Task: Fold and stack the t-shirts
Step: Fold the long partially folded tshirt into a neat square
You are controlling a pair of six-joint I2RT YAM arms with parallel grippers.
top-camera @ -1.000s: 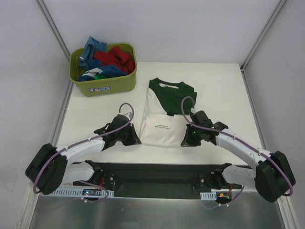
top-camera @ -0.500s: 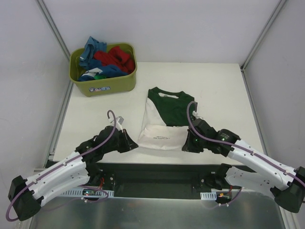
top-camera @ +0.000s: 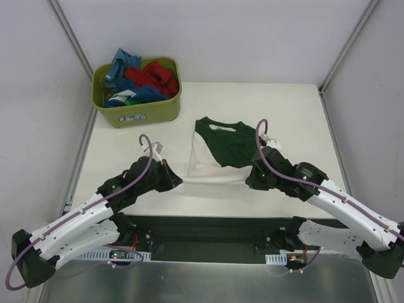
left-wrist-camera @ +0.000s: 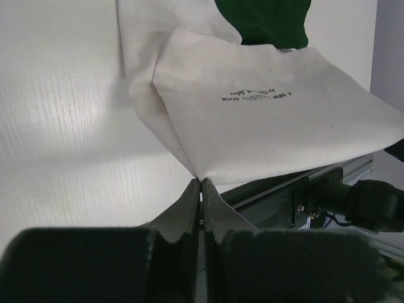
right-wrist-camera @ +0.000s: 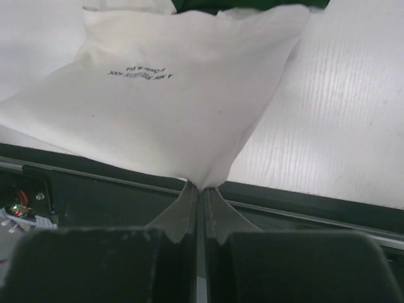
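shirt point(top-camera: 224, 146) central, tub point(top-camera: 159, 108) behind, leftward

You can make out only some of the small print on the cream t-shirt point(left-wrist-camera: 271, 126) in either wrist view. Its green part runs off the left wrist view's far edge. The label on the tub point(top-camera: 159, 107) is too small.
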